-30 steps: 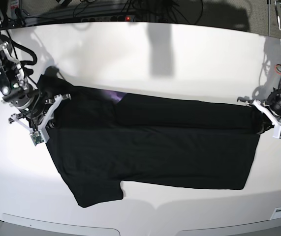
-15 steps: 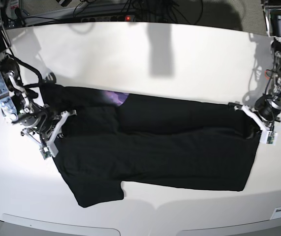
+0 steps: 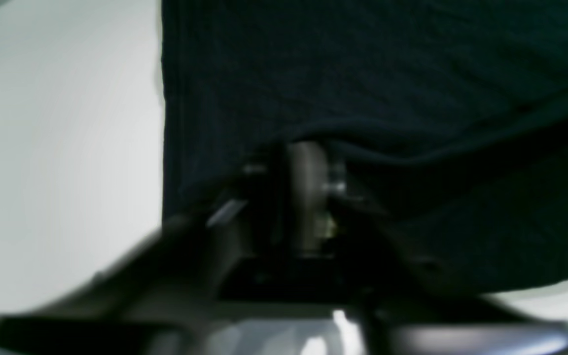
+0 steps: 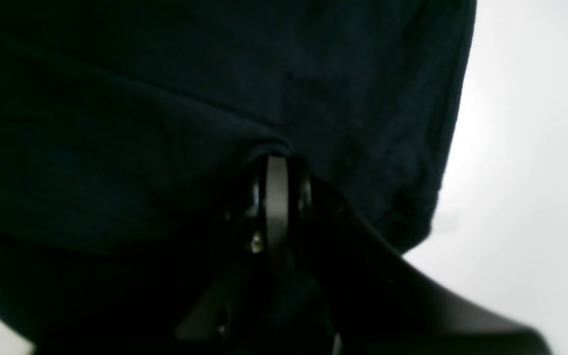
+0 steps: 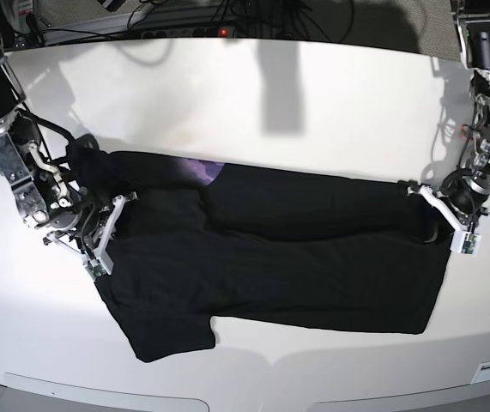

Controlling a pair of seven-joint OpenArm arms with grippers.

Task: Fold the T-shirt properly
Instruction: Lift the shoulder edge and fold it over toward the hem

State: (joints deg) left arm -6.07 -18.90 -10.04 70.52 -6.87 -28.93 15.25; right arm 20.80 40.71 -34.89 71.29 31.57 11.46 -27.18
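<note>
The black T-shirt (image 5: 296,266) lies spread across the white table (image 5: 253,94), its far part folded over toward the front. A small purple patch of print (image 5: 200,171) shows at the fold. My right gripper (image 5: 100,225) is at the shirt's left end, shut on a fold of black cloth (image 4: 274,148). My left gripper (image 5: 438,225) is at the shirt's right end, shut on a bunched cloth edge (image 3: 313,148). One short sleeve (image 5: 172,335) sticks out at the front left. The sun face is hidden.
Cables and a power strip (image 5: 184,26) run along the table's back edge. Bare white table surface lies behind the shirt and at both ends. The table's front edge (image 5: 227,396) is just below the sleeve.
Both grippers have moved inward and toward the front, dragging the gripped cloth over the shirt. The right gripper slid down and right, the left gripper slid left.
</note>
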